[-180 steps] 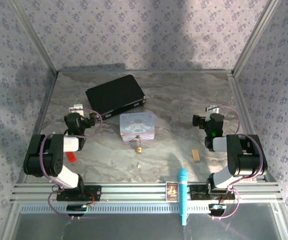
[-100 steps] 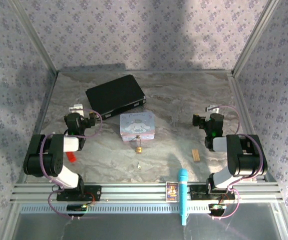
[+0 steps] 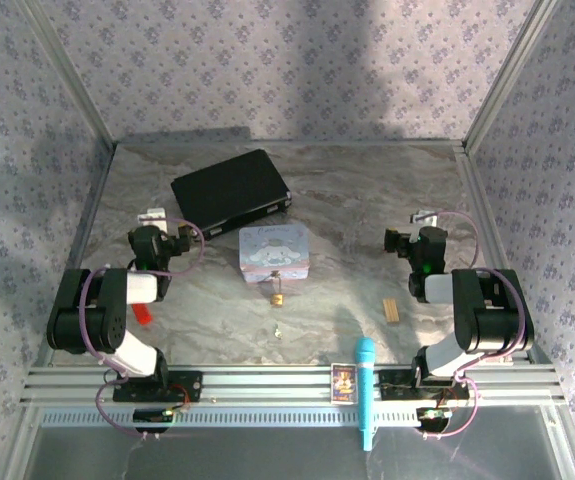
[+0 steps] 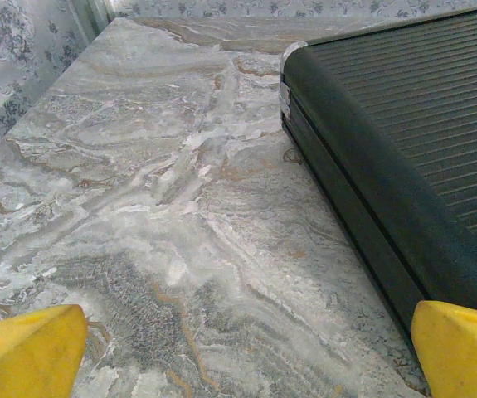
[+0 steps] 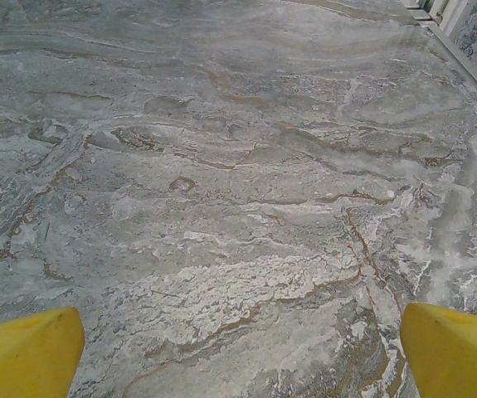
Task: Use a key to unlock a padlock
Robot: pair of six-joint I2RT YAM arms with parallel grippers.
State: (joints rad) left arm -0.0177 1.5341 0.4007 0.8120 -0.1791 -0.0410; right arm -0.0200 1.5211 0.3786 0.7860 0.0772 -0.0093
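Jaws on both grippers are wide apart, and nothing is between them. The left gripper sits at about 9 o'clock from the tin. The right gripper sits at about 3 o'clock from it. Both are well apart from the little things in the middle of the table.

From the left wrist, the yellow fingertips point at bare table, with the black case just beside them at 3 o'clock. From the right wrist, the yellow fingertips have bare table between them.

The padlock lies on the table at 6 o'clock from the tin, right by its near edge. I cannot tell if it touches the tin. The key is a tiny shiny speck at 6 o'clock from the padlock, near it but apart from it. A wood block lies at about 3 o'clock from the padlock, well apart.

I think the job has hardly begun. No gripper holds the key or the padlock, and the key is not in the lock. The padlock is too small to see if its loop is shut. So almost all is left to do: pick up the key, hold the padlock, push the key in, turn it, and let the loop pop open. Both things are very small, so grabbing them looks like the hard part.
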